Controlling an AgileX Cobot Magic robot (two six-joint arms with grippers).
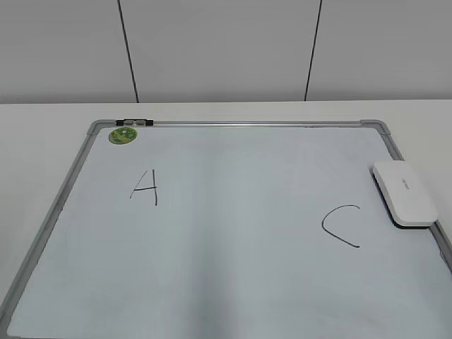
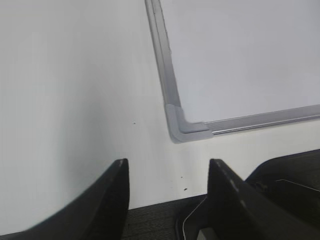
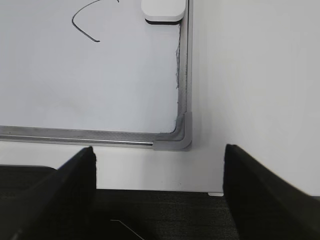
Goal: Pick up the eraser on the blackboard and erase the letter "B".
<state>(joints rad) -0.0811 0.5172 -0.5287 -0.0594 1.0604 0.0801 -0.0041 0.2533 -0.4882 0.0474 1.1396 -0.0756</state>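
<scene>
The white eraser lies on the blackboard at its right edge, just right of the curved "C". The thin "A" is at the left. No letter "B" shows between them; that stretch of board is blank. In the right wrist view the eraser is at the top, by the board's frame. My right gripper is open and empty over the table's front edge, near the board's front right corner. My left gripper is open and empty near the board's front left corner.
A small round green magnet sits at the board's back left corner beside a dark clip. White table surrounds the board. A grey panelled wall stands behind. Dark flooring shows below the table's front edge.
</scene>
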